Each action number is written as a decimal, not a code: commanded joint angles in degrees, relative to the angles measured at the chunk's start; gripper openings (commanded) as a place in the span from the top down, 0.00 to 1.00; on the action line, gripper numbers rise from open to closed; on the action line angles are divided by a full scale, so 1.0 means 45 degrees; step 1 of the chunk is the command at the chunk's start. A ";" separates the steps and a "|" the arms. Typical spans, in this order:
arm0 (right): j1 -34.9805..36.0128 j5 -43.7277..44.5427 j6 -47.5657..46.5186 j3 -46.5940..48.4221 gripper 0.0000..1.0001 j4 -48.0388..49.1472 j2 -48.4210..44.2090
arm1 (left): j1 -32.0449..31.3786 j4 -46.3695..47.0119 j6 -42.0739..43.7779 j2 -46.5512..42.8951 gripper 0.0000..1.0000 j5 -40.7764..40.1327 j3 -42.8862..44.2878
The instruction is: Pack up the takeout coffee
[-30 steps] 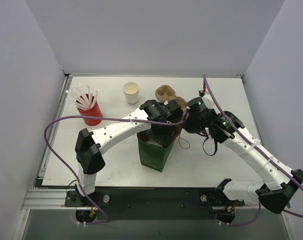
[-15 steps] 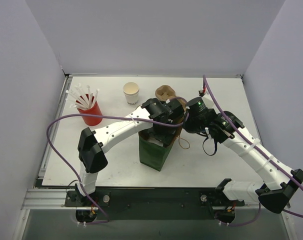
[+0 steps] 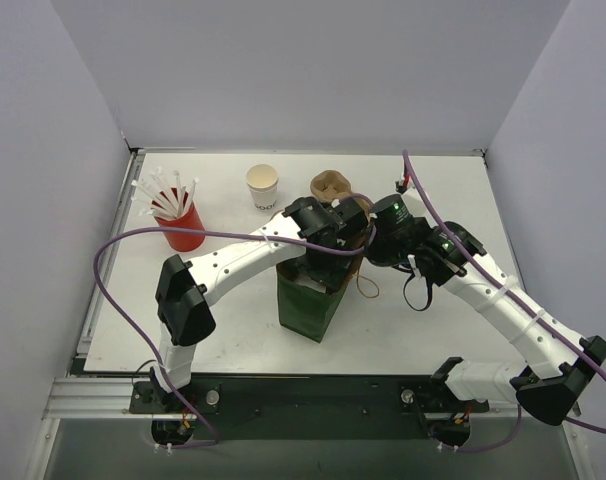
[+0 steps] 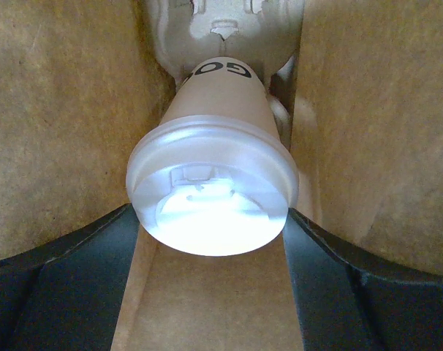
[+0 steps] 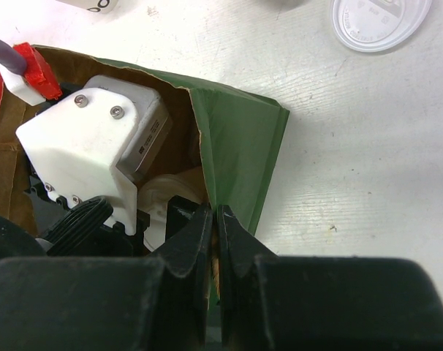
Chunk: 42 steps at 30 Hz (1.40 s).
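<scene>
The takeout coffee [image 4: 210,197], a white paper cup with dark print and a translucent lid, hangs base-down inside the green paper bag [image 3: 308,310]. My left gripper [image 4: 210,212] reaches into the bag from above, and its dark fingers [image 4: 75,270] press both sides of the lid. Below the cup's base sits a pale moulded shape [image 4: 221,25]. My right gripper [image 5: 216,212] is shut on the bag's right rim [image 5: 243,139], pinching the paper edge. In the top view the left wrist [image 3: 318,222] hides the bag's mouth, with the right gripper [image 3: 361,248] beside it.
An open white paper cup [image 3: 262,186] and a brown pulp carrier [image 3: 328,185] stand at the back of the table. A red cup of white straws [image 3: 179,222] is at the left. A flat white lid [image 5: 379,22] lies right of the bag. Purple cables loop over both arms.
The left wrist edged slightly right over the bag's mouth in the first half second, then held still. The right arm and bag have barely moved.
</scene>
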 commanded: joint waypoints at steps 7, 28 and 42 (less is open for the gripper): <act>0.0282 -0.0035 -0.0124 -0.0212 1.00 0.0213 0.0328 | 0.0017 0.1015 0.0364 0.0438 0.62 -0.0610 -0.0798; 0.0283 -0.0054 -0.0221 -0.0270 1.00 0.0350 0.0563 | 0.0135 0.1777 0.0422 0.0262 0.62 -0.0611 -0.1365; 0.0302 0.0004 -0.0261 -0.0212 1.00 0.0369 0.0641 | 0.0115 0.0977 0.0618 0.0262 0.62 -0.0630 -0.0682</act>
